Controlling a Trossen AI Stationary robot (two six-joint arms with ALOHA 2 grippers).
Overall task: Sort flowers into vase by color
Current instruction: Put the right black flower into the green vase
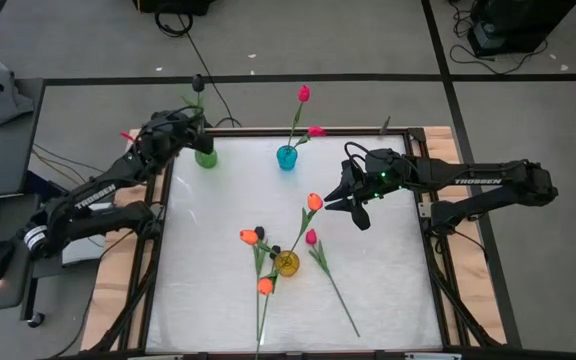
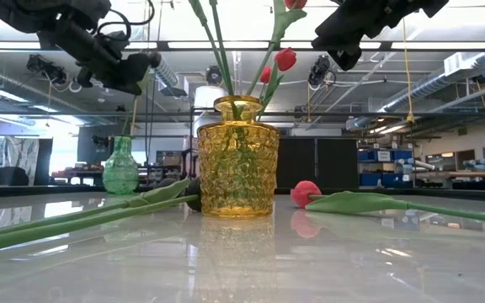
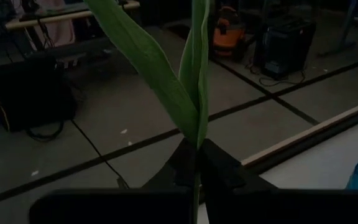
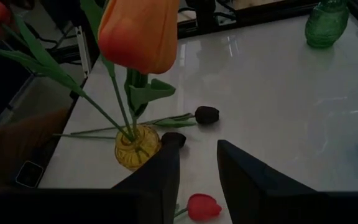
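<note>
My left gripper (image 1: 196, 125) is shut on a black-budded flower (image 1: 197, 83) just above the green vase (image 1: 205, 155) at the table's far left. Its leaves (image 3: 166, 74) rise from between the fingers. The blue vase (image 1: 286, 157) holds two pink-red flowers (image 1: 303, 93). The yellow vase (image 1: 287, 263) holds orange flowers (image 1: 313, 201). Two black flowers (image 4: 206, 114) and a pink one (image 1: 311, 237) lie on the table beside it. My right gripper (image 1: 346, 207) hangs open above the table, right of the tallest orange bud (image 4: 138, 34), with nothing between its fingers. My left gripper pinches the flower's stem (image 3: 196, 144) between its two fingers, just below where the leaves branch off. The fingers come nearly level, across the stem. The flower stands upright, bud on top, and its lower stem (image 2: 133, 114) hangs toward the green vase's mouth.
Wooden rails (image 1: 128, 260) frame the white table. The near right part of the table (image 1: 398, 300) is bare. The pink flower's long stem (image 1: 340, 300) runs slanting toward the near edge.
</note>
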